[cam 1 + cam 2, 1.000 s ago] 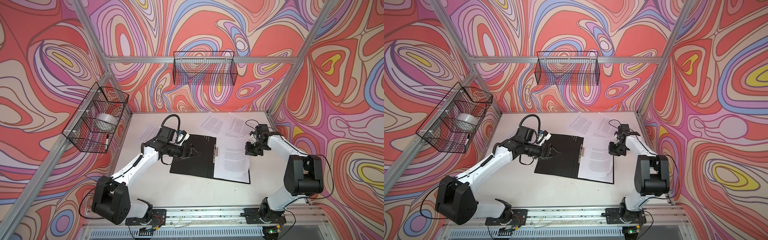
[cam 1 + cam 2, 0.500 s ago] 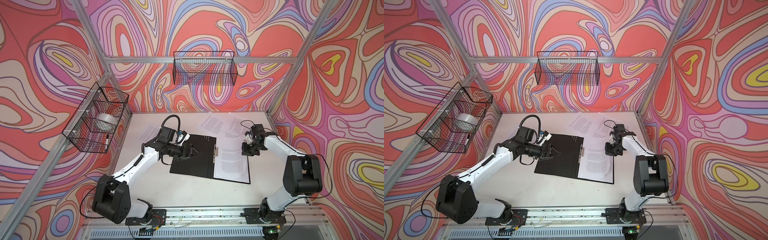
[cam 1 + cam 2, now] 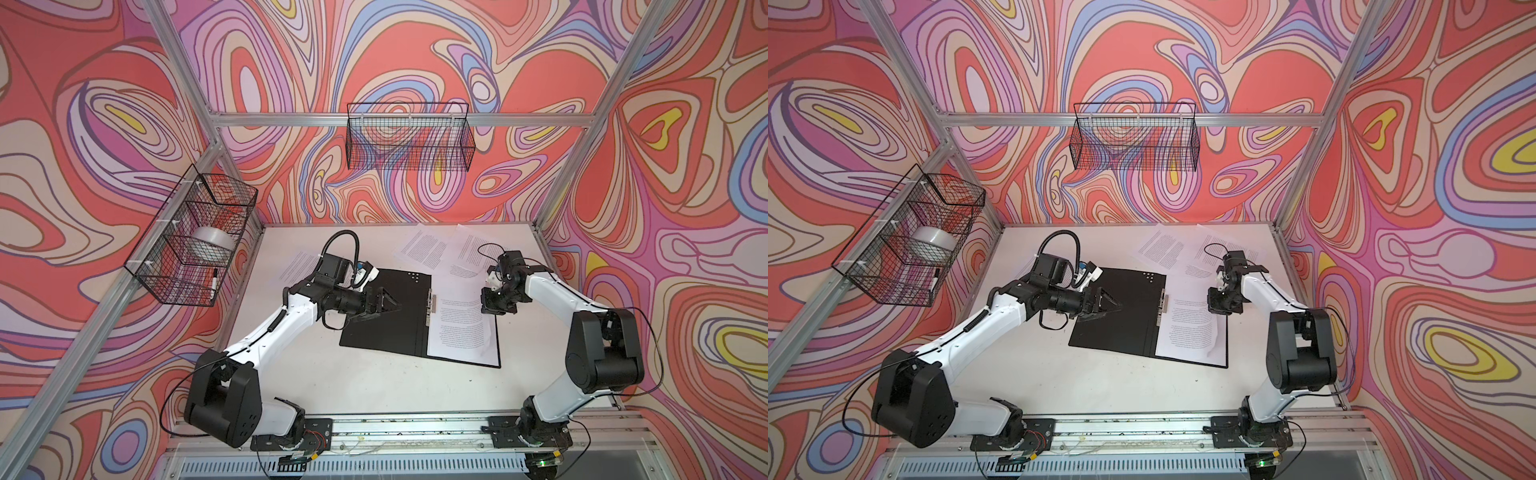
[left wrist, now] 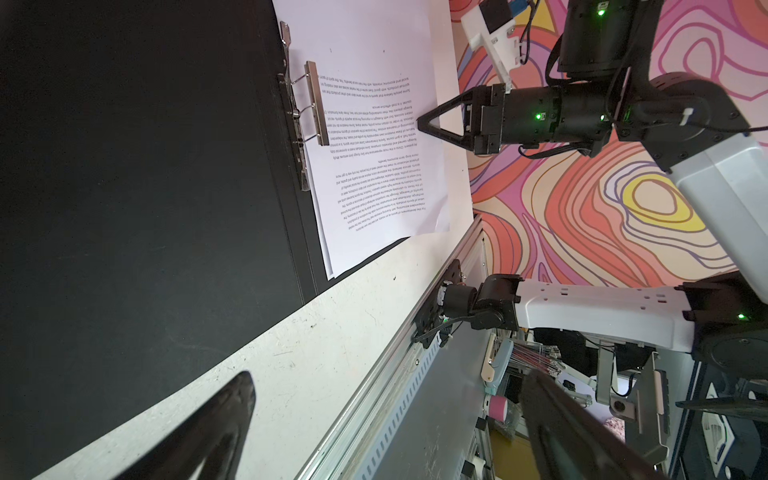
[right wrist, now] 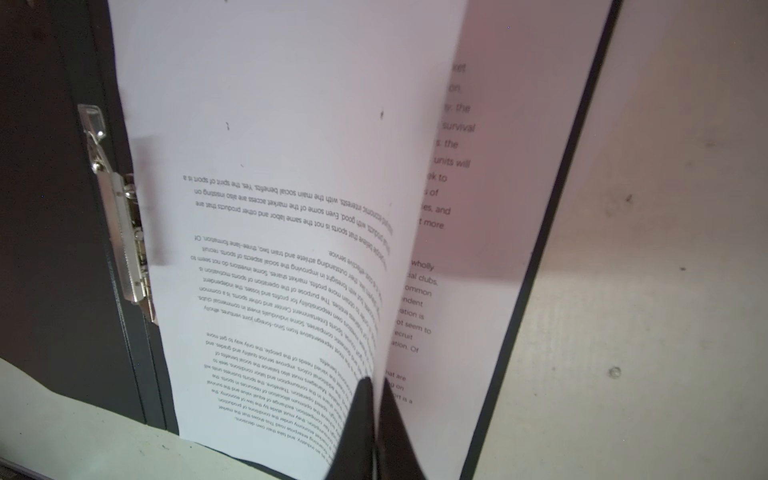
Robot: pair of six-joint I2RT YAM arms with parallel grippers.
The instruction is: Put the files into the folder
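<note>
The folder (image 3: 386, 332) (image 3: 1117, 332) lies open on the table, black inside up, with a metal clip (image 4: 309, 108) (image 5: 120, 232) at its spine. Files (image 3: 461, 332) (image 3: 1187, 332) rest on its right half. My right gripper (image 3: 492, 309) (image 3: 1219, 309) (image 4: 419, 122) (image 5: 374, 386) is shut on the outer edge of the top sheet (image 5: 291, 208), which curls up off the sheet below (image 5: 498, 208). My left gripper (image 3: 392, 307) (image 3: 1115, 307) (image 4: 386, 415) hangs open over the folder's left half, holding nothing. More files (image 3: 424, 249) (image 3: 1160, 249) lie loose behind the folder.
Another printed sheet (image 3: 297, 266) lies under my left arm. A wire basket (image 3: 166, 266) on the left wall holds a tape roll (image 3: 212, 243) and a marker. A second wire basket (image 3: 409, 137) hangs on the back wall. An aluminium rail (image 3: 395, 428) runs along the front edge.
My right gripper has shifted a little left and nearer, towards the folder's spine, taking the sheet's edge with it. The left arm has not moved.
</note>
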